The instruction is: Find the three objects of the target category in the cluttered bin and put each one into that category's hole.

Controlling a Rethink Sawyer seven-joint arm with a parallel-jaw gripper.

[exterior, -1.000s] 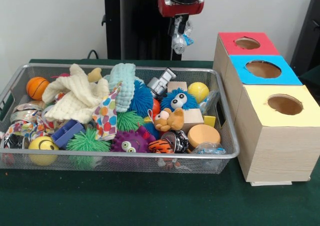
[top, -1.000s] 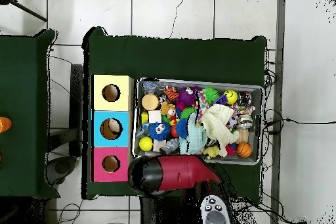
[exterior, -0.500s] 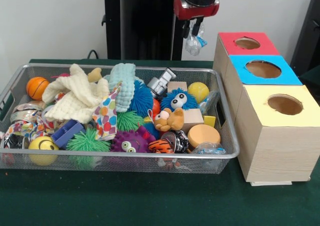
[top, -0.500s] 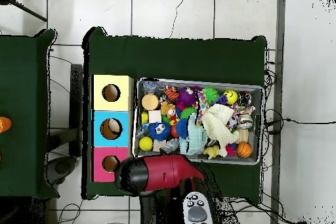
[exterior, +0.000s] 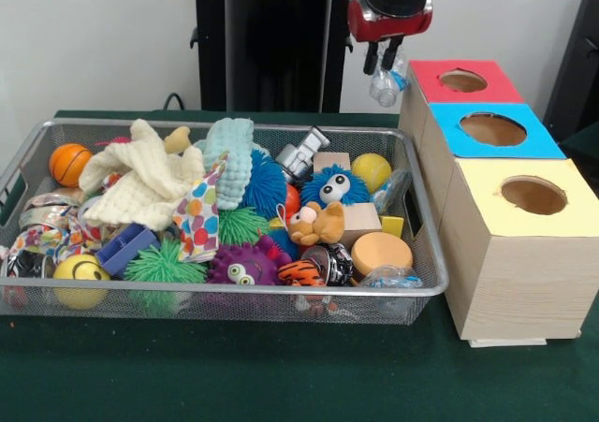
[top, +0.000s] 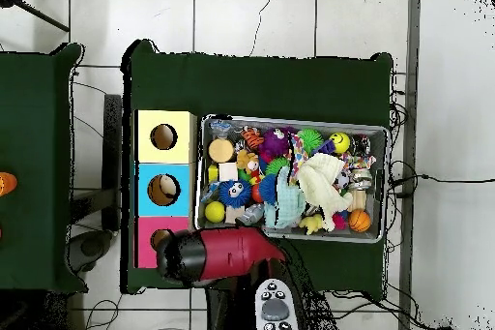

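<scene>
My claw [exterior: 386, 64] hangs above the table just beside the red-topped box [exterior: 465, 81], at the edge nearest the wire bin [exterior: 426, 254], and is clamped on a small clear crumpled plastic bottle [exterior: 387, 85] that dangles below the fingers. In the overhead view my red and black arm [top: 218, 254] covers the claw and the held object entirely, and it also hides most of the red box's hole [top: 159, 239], of which only a sliver shows. The blue-topped box [exterior: 493, 129] and yellow-topped box [exterior: 524, 197] stand in line with the red one, holes open and unobstructed. The bin remains heavily loaded: a cream knitted cloth [exterior: 140, 181], a mint textured cloth [exterior: 230, 155], a blue fuzzy ball with eyes [exterior: 329, 188], a purple spiky ball [exterior: 240, 268], a green spiky ball [exterior: 161, 268], a small orange basketball [exterior: 68, 163], a yellow ball [exterior: 372, 170], a round tan disc [exterior: 380, 252] and a brown plush animal [exterior: 316, 224]. Another clear plastic item [exterior: 389, 277] lies at the bin's front corner, partly masked by the mesh. Many lower items are buried and unidentifiable. My upper arm is cut off by the top of the front view.
</scene>
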